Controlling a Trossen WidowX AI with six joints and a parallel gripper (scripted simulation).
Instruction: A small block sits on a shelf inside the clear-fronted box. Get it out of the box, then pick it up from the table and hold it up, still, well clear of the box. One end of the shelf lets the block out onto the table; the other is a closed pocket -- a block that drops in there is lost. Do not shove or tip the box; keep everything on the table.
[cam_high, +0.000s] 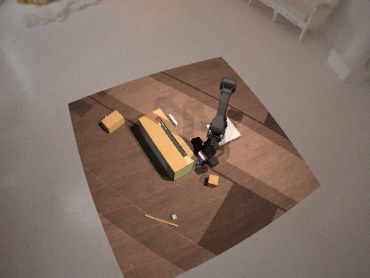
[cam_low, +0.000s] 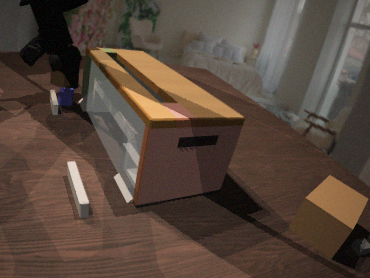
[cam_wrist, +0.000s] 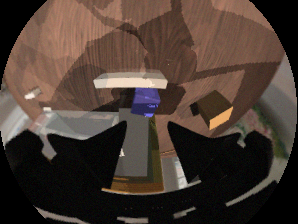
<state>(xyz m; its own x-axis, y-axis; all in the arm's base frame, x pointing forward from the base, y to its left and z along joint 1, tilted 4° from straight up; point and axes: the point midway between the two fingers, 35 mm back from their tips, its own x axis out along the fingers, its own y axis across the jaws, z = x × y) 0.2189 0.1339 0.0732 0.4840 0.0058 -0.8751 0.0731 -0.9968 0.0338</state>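
The small blue block (cam_high: 199, 162) (cam_low: 66, 97) (cam_wrist: 145, 101) lies on the table, outside the box (cam_high: 164, 146) (cam_low: 187, 172), close to its green end. A white bar (cam_low: 54, 102) (cam_wrist: 131, 81) lies right beside the block. My gripper (cam_high: 205, 153) (cam_low: 51, 67) (cam_wrist: 147, 124) is open, with nothing between its fingers. It hangs above the block near the green end of the box; in the wrist view the block shows just beyond the gap between the fingertips. The box stands upright, with its pink end toward the exterior camera.
A small orange cube (cam_high: 213, 180) (cam_wrist: 220, 120) stands near the block, on the side away from the box. Another white bar (cam_high: 173, 120) (cam_low: 78, 190) lies before the clear front. A larger orange block (cam_high: 113, 121) (cam_low: 330, 215), a thin stick (cam_high: 161, 220) and a small grey cube (cam_high: 174, 217) lie farther off.
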